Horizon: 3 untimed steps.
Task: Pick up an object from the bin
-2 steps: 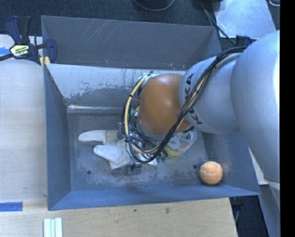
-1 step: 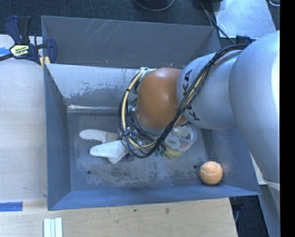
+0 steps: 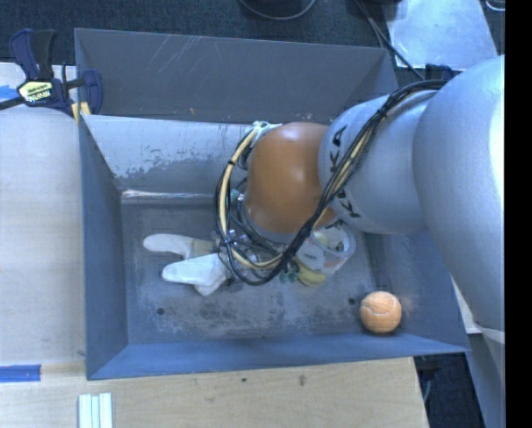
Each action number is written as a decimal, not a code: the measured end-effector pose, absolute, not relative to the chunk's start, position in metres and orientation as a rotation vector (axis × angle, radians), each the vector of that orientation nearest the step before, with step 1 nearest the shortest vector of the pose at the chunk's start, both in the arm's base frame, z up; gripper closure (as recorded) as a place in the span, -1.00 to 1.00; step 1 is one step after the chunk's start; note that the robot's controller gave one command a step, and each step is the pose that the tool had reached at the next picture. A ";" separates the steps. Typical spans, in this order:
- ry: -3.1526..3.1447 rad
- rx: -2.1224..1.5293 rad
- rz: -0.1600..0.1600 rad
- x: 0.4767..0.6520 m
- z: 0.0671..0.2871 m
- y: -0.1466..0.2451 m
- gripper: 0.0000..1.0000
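Bin [image 3: 101, 257], grey metal, contents noted left to right.

Item 1: a white crumpled item [image 3: 191, 264] lies on the floor left of centre. It is pale and soft-looking, with an irregular outline. A flatter elongated lobe points toward the left wall, and a bunched lobe sits below and to the right of it. Its right end meets the dark hardware at the tip of the arm. Whether there is contact or only overlap cannot be determined.

Item 2: the gripper [image 3: 238, 259] is low in the bin, just beside the right end of the white item. It is largely covered from above by the wrist assembly. Whether it is spread or closed cannot be determined, and nothing can be confirmed as held.

Item 3: a clear plastic container [image 3: 330, 250] sits just right of the gripper, partly under the wrist. A small yellow-green piece [image 3: 310, 277] is at its lower edge.

Item 4: an orange ball [image 3: 380, 313] lies near the front right corner, well apart from the gripper.

Arm [image 3: 408, 163]: it enters from the right, angled down and to the left into the bin. The rounded orange cover [image 3: 288, 181] sits over the wrist. Cables [image 3: 226, 194] loop around the cover's left side and run back along the grey casing.
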<state>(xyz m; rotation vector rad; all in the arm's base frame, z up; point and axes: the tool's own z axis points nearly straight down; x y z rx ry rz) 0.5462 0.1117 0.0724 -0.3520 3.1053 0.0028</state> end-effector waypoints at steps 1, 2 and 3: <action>3.107 -0.352 0.003 0.545 0.076 0.112 1.00; 3.110 -0.352 0.002 0.544 0.093 0.111 1.00; 3.105 -0.351 0.002 0.546 0.108 0.111 1.00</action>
